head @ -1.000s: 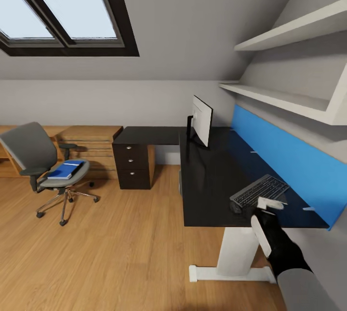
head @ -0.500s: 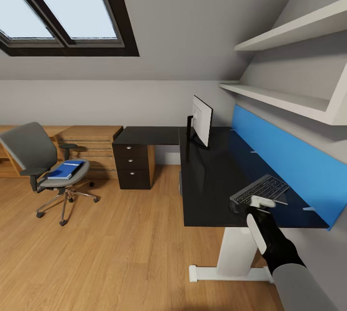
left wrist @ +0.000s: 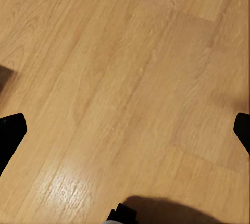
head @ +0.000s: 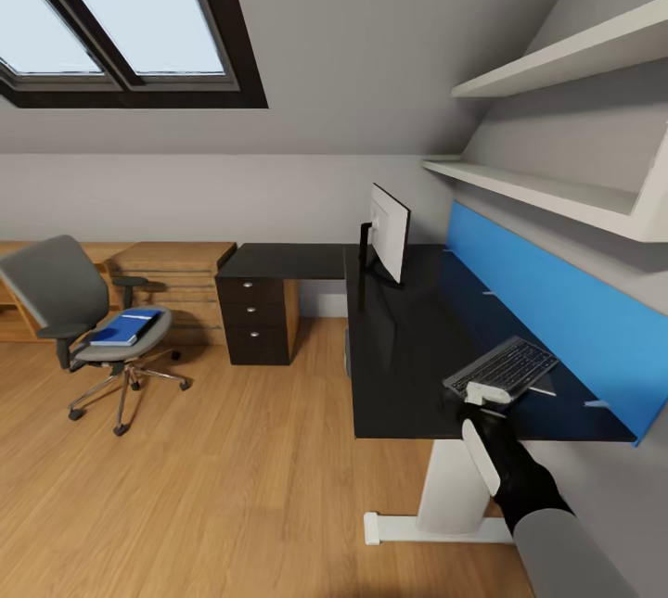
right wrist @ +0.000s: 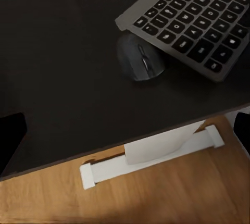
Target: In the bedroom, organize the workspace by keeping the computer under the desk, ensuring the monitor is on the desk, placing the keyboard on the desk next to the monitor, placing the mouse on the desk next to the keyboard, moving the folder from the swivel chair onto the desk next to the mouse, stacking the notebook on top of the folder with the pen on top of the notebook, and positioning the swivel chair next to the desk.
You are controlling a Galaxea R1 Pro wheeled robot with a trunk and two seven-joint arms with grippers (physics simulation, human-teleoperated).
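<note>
My right gripper [head: 482, 391] [right wrist: 125, 135] hangs open over the near corner of the black desk [head: 408, 338], with nothing between its fingers. Just beyond it lies the dark mouse [right wrist: 140, 62], touching the end of the silver keyboard [head: 501, 368] [right wrist: 192, 21]. The monitor [head: 388, 232] stands farther back on the desk. Across the room, the blue folder [head: 127, 326] lies on the seat of the grey swivel chair [head: 56, 287]. A grey sliver of the computer [head: 347, 349] shows under the desk. I cannot make out the notebook or pen. My left gripper [left wrist: 125, 133] is open above bare floor.
A black drawer unit [head: 255, 318] and a light wooden dresser [head: 176, 287] stand along the far wall. White shelves [head: 547, 195] jut out above the blue back panel [head: 547, 301]. The desk's white leg [head: 455, 487] stands close to my right arm. Wood floor [head: 213, 487] lies between me and the chair.
My right gripper has moved left across the keyboard's near end toward the mouse. Chair, folder and monitor have not moved.
</note>
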